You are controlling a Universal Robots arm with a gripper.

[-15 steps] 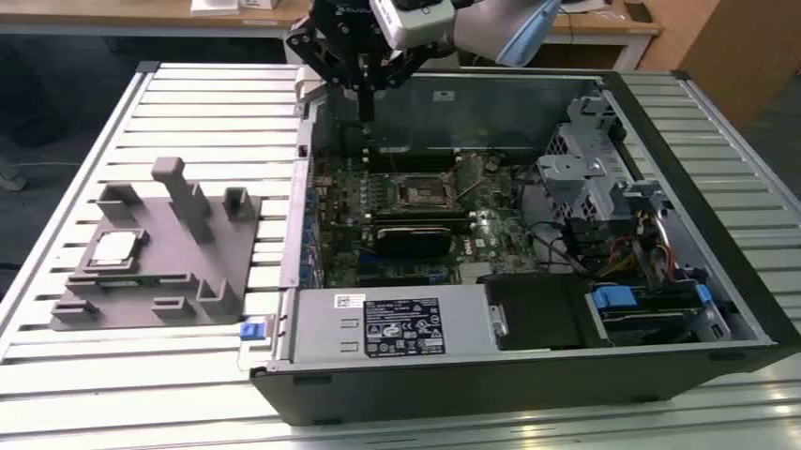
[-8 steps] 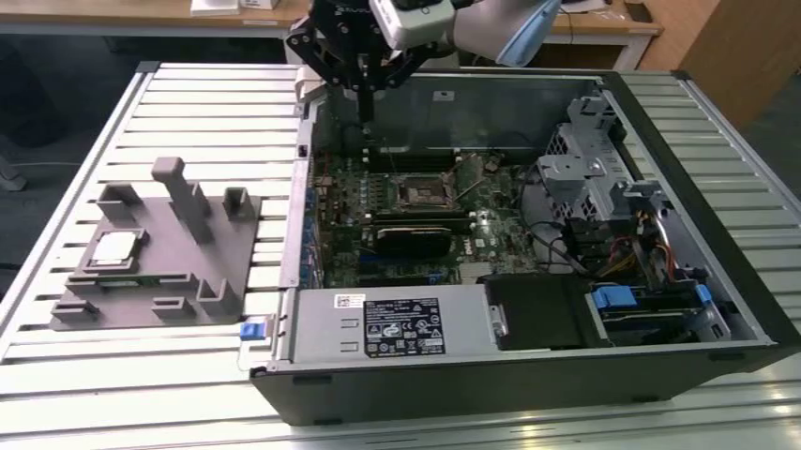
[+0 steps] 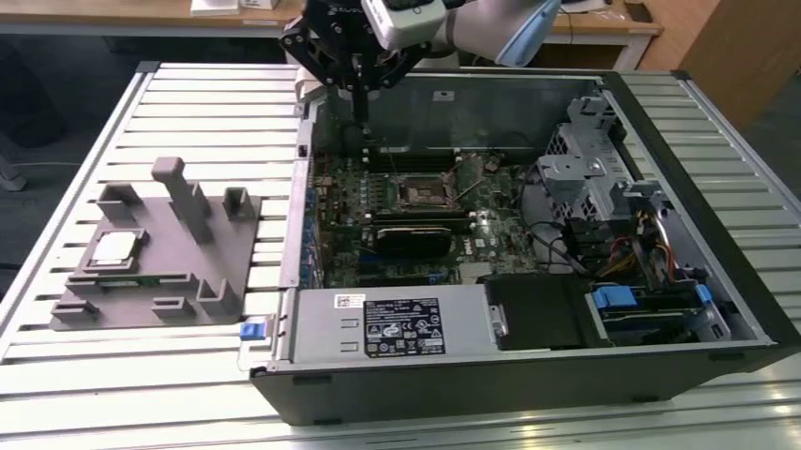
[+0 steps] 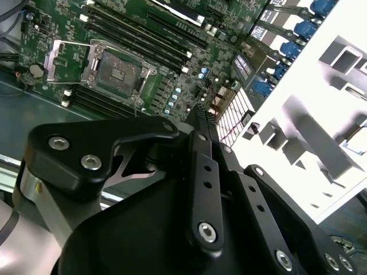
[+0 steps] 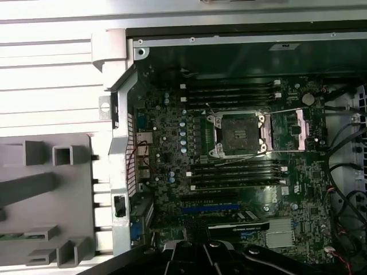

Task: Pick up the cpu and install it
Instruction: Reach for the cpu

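Over the computer case (image 3: 501,394), near its far corner at the exterior view's left, gripper (image 3: 359,114): hangs fingers-down, jaws pressed together, nothing seen between them.
Cpu (image 3: 113,248): lies flat on the grey fixture (image 3: 188,272), toward its edge at the exterior view's left, well apart from the gripper.
Fixture: rests on the slatted table (image 3: 188,103), just beside the case.
Socket (image 5: 238,134): open, its cover plate (image 5: 292,129) swung aside, between rows of memory slots (image 5: 229,94).

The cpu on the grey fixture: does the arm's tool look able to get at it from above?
Probably yes. The cpu lies uncovered in the grey fixture, nothing above it; the tool hangs over the computer case, apart. The fixture's upright posts stand beside the cpu, not over it.
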